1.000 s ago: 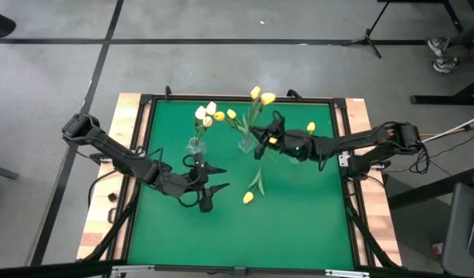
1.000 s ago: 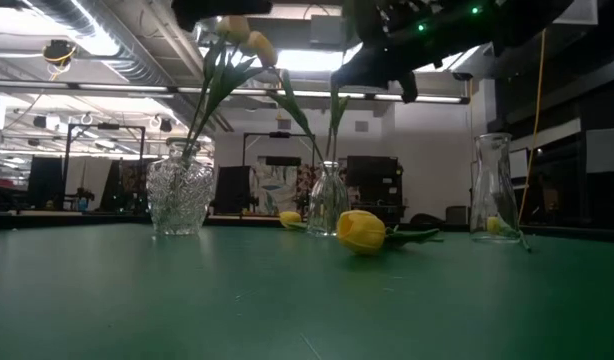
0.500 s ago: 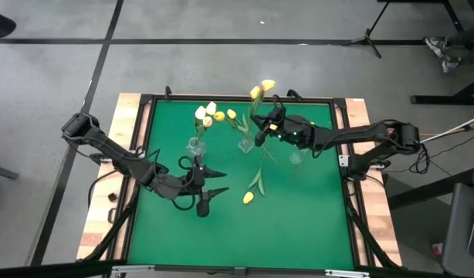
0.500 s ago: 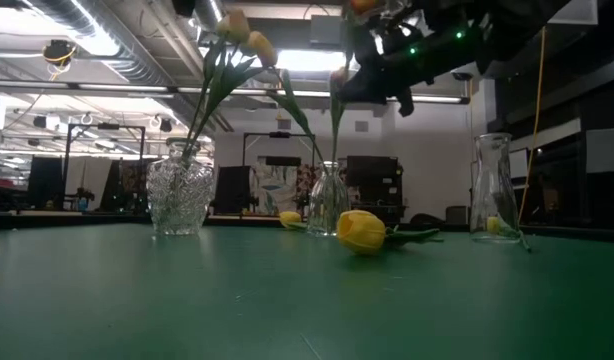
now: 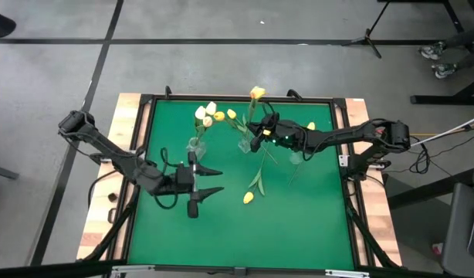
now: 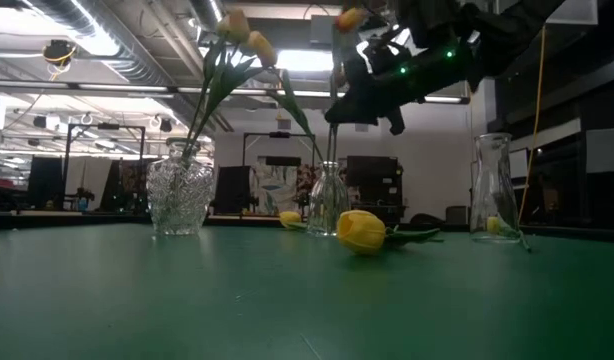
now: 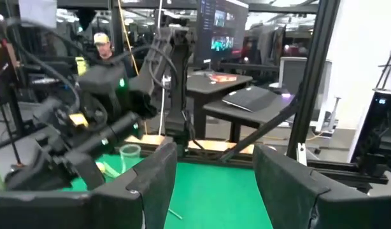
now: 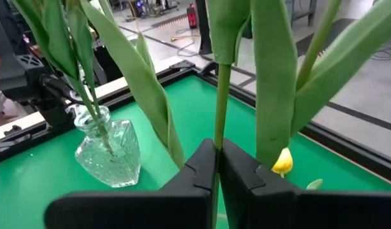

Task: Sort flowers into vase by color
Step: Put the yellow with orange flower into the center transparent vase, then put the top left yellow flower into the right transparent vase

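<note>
Green mat (image 5: 299, 216); right pincer (image 8: 218, 166) clamps tulip stem (image 8: 222, 95); left pincer (image 7: 211, 184) gapes, holding nothing.

Right gripper (image 6: 339, 112) raised above narrow centre vase (image 6: 328, 205), closed on upright tulip stem (image 6: 334, 140). Yellow tulip head (image 6: 362, 230) lying on green table (image 6: 237, 300). Cut-glass vase (image 6: 179, 195) holding tulips.

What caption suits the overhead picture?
Right gripper lowers a yellow tulip into the middle vase; left gripper waits open.
</note>
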